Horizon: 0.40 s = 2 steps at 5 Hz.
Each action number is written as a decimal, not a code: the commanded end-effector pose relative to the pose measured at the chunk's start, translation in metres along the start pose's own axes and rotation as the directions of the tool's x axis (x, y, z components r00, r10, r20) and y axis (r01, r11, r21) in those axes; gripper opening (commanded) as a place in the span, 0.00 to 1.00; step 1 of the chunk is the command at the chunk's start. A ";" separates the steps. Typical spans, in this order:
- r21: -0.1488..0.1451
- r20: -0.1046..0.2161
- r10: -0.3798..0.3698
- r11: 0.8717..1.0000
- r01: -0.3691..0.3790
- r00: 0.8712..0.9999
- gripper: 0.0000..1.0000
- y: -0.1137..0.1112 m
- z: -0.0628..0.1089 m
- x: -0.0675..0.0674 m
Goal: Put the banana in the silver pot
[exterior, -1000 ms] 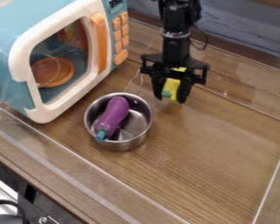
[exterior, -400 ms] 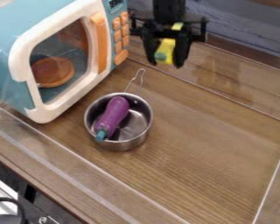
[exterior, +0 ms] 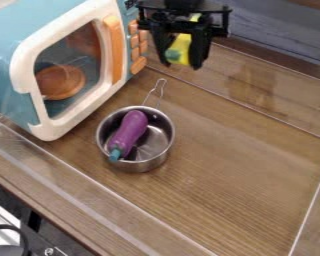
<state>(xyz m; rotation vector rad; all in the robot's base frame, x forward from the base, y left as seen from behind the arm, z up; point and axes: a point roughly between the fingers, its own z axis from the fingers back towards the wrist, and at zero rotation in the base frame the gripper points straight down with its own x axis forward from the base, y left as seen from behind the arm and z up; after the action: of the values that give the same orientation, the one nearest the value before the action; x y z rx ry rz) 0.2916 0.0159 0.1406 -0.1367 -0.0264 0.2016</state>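
The banana (exterior: 180, 48) was up in the air at twelve o'clock, pinched in my gripper (exterior: 188, 30). Picking up was done; carrying and dropping were left. The silver pot (exterior: 153, 159) sat lower, toward seven o'clock from the banana, with the purple eggplant (exterior: 128, 134) inside. A second ago, the banana was lower, nearer the table (exterior: 236, 150).

Eggplant (exterior: 127, 134) in pot (exterior: 155, 149); pot on table (exterior: 236, 160), before toy microwave (exterior: 49, 78), slightly right.
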 end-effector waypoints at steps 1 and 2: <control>-0.001 0.051 -0.021 1.000 0.021 0.998 0.00 0.003 0.017 -0.008; 0.003 0.047 -0.033 0.999 0.032 0.998 0.00 0.006 0.017 -0.016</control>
<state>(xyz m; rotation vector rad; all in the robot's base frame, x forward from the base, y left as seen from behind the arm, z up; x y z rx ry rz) 0.2742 0.0177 0.1431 -0.1345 -0.0288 0.1689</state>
